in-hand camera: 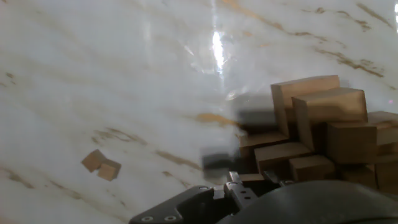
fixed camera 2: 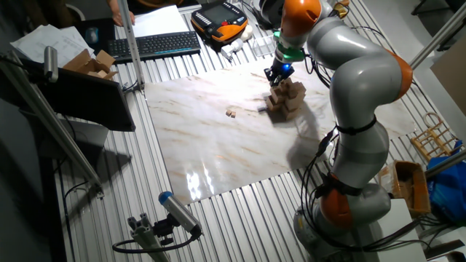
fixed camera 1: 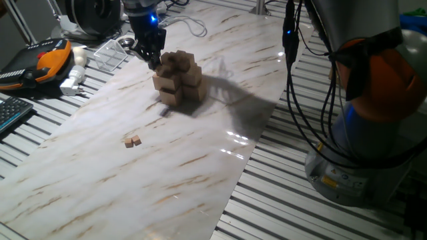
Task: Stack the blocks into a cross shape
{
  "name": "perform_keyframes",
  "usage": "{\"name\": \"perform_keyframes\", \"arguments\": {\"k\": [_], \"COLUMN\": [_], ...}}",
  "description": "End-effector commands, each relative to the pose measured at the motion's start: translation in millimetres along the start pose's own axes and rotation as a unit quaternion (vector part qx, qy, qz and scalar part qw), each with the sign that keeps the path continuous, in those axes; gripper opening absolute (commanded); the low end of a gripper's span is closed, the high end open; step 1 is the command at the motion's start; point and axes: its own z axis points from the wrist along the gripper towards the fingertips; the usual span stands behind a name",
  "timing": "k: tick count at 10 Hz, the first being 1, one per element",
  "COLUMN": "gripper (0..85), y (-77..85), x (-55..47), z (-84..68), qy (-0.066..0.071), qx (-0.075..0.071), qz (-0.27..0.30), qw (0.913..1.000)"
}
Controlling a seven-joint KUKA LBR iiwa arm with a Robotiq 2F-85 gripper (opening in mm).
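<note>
Light falls from overhead onto my marble board [fixed camera 1: 200, 133], leaving white glare streaks near its edge. The tiered pile [fixed camera 1: 179, 79] throws a soft shadow rightward. My hand view is soft, hazy, with washed-out glare [in-hand camera: 216, 46] up top.

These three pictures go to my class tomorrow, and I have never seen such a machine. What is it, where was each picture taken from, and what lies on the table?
It is a robot arm with a two-fingered hand. Two pictures come from fixed cameras on different sides of the table; the third looks along the fingers. On the marble-patterned board stands a tiered pile of wooden cubes, the cross shape being built. The hand hangs at its top edge. Two tiny blocks lie apart from it. The hand most likely holds something.
</note>
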Motion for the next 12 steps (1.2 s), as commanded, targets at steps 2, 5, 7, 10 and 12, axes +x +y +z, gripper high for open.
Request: {"name": "perform_keyframes", "arguments": {"k": [2, 5, 7, 10, 12], "gripper": [0.0, 0.0, 0.0, 0.0, 0.0], "y": [-0.1, -11.3, -36.6, -44.7, -50.9], "x": [0.0, -3.9, -16.9, -19.4, -23.6], "z": [0.0, -11.2, -26.8, -26.0, -24.0], "qy": [0.005, 0.015, 0.017, -0.007, -0.018], "qx": [0.005, 0.011, 0.007, 0.038, 0.040], "qz": [0.004, -0.018, -0.032, -0.019, -0.021], "qw": [1.0000, 0.9997, 0.9993, 0.9991, 0.9988]}}
